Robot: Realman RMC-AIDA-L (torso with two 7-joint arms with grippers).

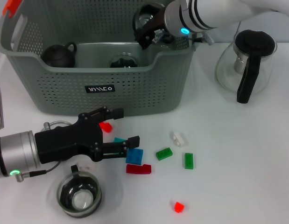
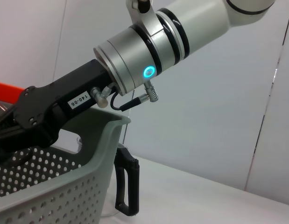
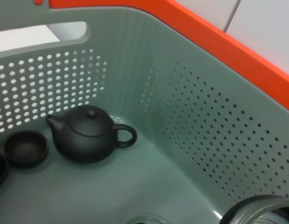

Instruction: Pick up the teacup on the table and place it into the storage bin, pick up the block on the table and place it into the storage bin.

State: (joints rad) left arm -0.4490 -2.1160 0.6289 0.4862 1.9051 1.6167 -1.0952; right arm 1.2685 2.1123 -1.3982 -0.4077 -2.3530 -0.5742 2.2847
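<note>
Left gripper well above blocks; right gripper over bin.
I see my left gripper (image 1: 118, 127), fingers released, hovering above a red block (image 1: 105, 126) just before the storage bin (image 1: 100, 88). Farther back, my right gripper (image 1: 146, 25) grasps a glass teacup (image 1: 143, 19) above the bin's far corner.

My black pincer (image 1: 117, 127) nears red, blue, green blocks (image 1: 134, 156); grey-green perforated bin (image 1: 149, 88), orange-red handle tips, holds a black teapot (image 1: 59, 54).
</note>
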